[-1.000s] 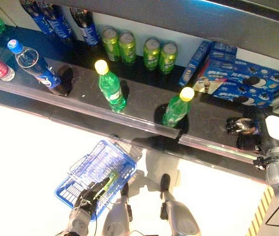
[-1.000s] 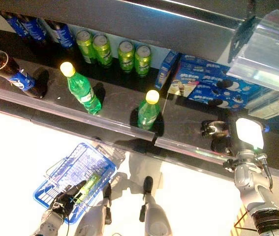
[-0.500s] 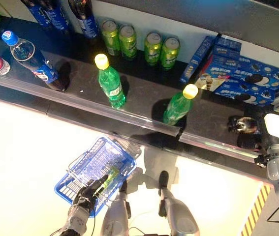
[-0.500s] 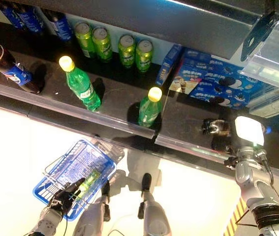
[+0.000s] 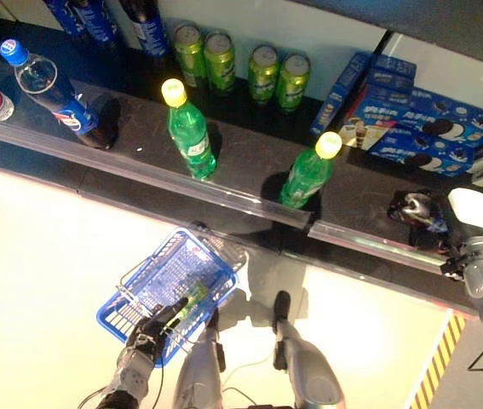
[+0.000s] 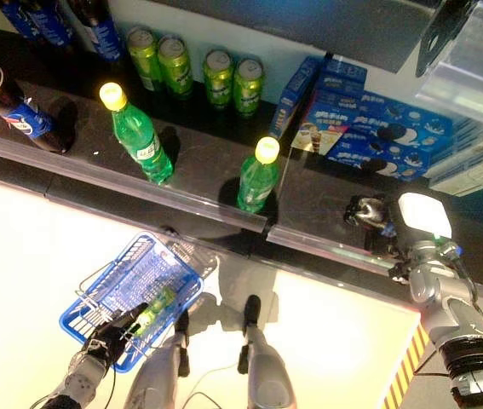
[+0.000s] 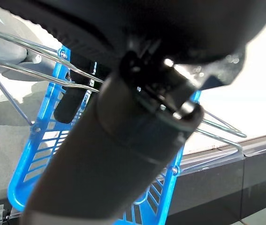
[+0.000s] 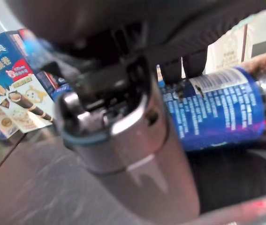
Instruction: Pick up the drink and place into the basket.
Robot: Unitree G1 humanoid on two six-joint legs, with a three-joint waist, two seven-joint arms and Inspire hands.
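Dark shelf board with clear front rail [image 5: 241, 162], holding:
- two green plastic bottles with yellow caps, upright, one left of centre [image 5: 188, 136], one further right [image 5: 307, 173];
- four green drink cans [image 5: 237, 72] in a row at the back;
- cola bottle with blue cap and blue label [image 5: 54, 94], upright, at the left end;
- blue biscuit boxes [image 5: 420, 128] at the right end.

Task drink: dark cola bottle with a blue label [image 8: 217, 110], on the shelf at its right end. The eye views show it only as a dark shape [image 6: 369, 213] just beside the right hand [image 6: 424, 217]. The right wrist view brings it close: dark fingers [image 8: 193, 61] cross in front of the label; whether they clasp it cannot be told.

Blue plastic basket with wire handles [image 5: 152, 281], low over the pale floor, well apart from the shelf. A small green bottle [image 5: 192, 300] lies inside, seen in the eye views only. Left hand [image 5: 149, 334] at the basket's near rim; the left wrist view shows its fingers [image 7: 74, 98] curled round the wire handle [image 7: 25, 70].
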